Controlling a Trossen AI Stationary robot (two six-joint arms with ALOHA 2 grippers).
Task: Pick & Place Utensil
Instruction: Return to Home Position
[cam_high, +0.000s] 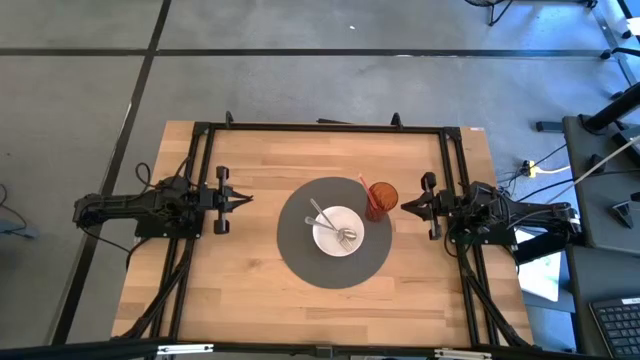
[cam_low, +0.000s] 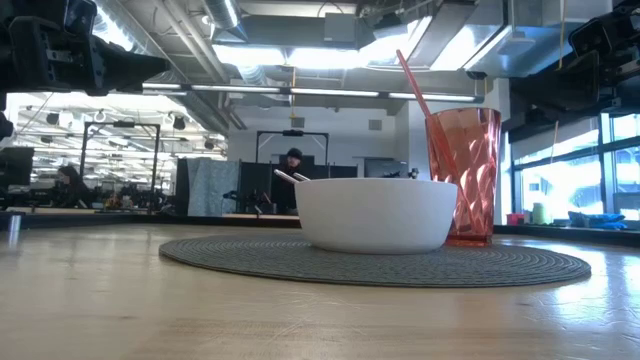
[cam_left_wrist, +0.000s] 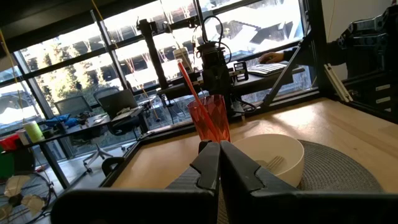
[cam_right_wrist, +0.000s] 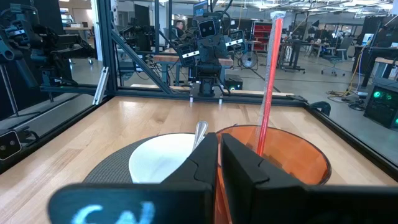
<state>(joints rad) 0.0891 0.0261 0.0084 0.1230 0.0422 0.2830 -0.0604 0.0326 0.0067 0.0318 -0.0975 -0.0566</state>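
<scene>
- High view: fork (cam_high: 322, 214) in white bowl (cam_high: 326, 241), straw (cam_high: 367, 188) in orange cup (cam_high: 383, 198) at mat's (cam_high: 300, 258) right edge.
- Left hand (cam_high: 241, 199) and right hand (cam_high: 406, 205): clenched, empty, at opposite sides.
- Placing appears done.

overhead straight down on table (cam_high: 250, 290), low view level across it, wrist views inward, sharing white bowl (cam_left_wrist: 286, 149)

The bowl (cam_high: 317, 239) is plain white, the fork (cam_high: 322, 214) silver, and the mat (cam_low: 250, 256) dark grey, ribbed in fine concentric rings. My table (cam_high: 240, 280) is pale wood in long plank stripes, edged by a black frame (cam_high: 320, 127). The cup (cam_low: 470, 170) is translucent orange-red with diamond facets, the straw (cam_low: 412, 80) a solid orange-red, and my left gripper (cam_high: 243, 199) and right gripper (cam_high: 405, 204) are black.
</scene>
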